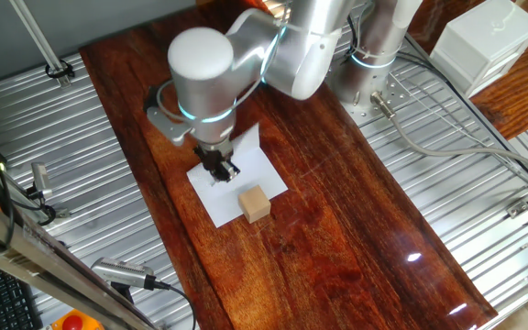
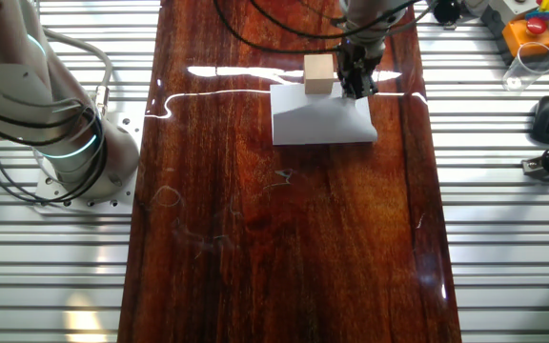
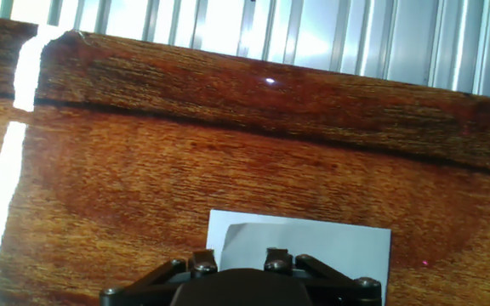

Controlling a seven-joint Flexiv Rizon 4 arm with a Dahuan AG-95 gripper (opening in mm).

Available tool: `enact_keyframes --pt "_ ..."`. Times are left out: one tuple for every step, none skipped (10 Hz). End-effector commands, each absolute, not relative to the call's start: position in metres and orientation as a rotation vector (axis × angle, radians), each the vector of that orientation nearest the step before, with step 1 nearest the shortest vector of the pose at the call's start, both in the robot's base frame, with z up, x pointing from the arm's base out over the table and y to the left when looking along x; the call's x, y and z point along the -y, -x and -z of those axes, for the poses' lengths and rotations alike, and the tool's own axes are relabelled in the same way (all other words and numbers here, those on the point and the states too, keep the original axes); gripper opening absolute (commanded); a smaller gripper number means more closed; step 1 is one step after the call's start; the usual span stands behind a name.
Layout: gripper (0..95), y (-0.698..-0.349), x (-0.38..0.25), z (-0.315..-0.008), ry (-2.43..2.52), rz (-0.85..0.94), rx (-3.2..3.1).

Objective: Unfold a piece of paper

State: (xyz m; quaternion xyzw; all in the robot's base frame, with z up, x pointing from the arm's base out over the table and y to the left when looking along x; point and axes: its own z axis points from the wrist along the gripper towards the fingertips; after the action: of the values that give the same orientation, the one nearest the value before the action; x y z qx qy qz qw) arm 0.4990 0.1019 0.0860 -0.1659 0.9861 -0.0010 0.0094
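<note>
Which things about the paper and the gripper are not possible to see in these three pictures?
- Gripper jaws: small and dark in both fixed views; cut off at the bottom edge in the hand view. Open or shut, cannot tell.
- Piece of paper: its crease is partly hidden under the gripper.
- Wooden cube: outside the hand view.

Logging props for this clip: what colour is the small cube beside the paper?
Light tan, bare wood. The cube shows best in one fixed view, at the paper's edge.
</note>
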Motion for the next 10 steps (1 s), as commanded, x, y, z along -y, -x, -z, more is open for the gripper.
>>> enact_keyframes --pt "0.0 -0.4969 -0.0922 -0.0874 0.615 0.022 -3.069" --pt "0.0 -0.4961 -0.0914 -0.0877 0.641 0.038 -3.068" --pt "0.0 -0.4961 -0.0914 -0.0877 0.671 0.051 -3.066" --pt "38.0 -0.4962 -0.0915 -0.0876 0.693 0.044 -3.058" --pt "38.0 -0.4962 -0.0915 -0.0876 0.709 0.015 -3.046" --pt "38.0 -0.4962 -0.0915 -0.0876 0.711 -0.026 -3.037" --pt "38.0 -0.4962 -0.0915 -0.0876 0.720 -0.024 -3.035" --pt "38.0 -0.4962 -0.0915 -0.0876 0.727 -0.023 -3.035" --pt "38.0 -0.4962 -0.0915 -0.0876 0.725 -0.024 -3.040" --pt "38.0 -0.4962 -0.0915 -0.0876 0.717 -0.024 -3.045"
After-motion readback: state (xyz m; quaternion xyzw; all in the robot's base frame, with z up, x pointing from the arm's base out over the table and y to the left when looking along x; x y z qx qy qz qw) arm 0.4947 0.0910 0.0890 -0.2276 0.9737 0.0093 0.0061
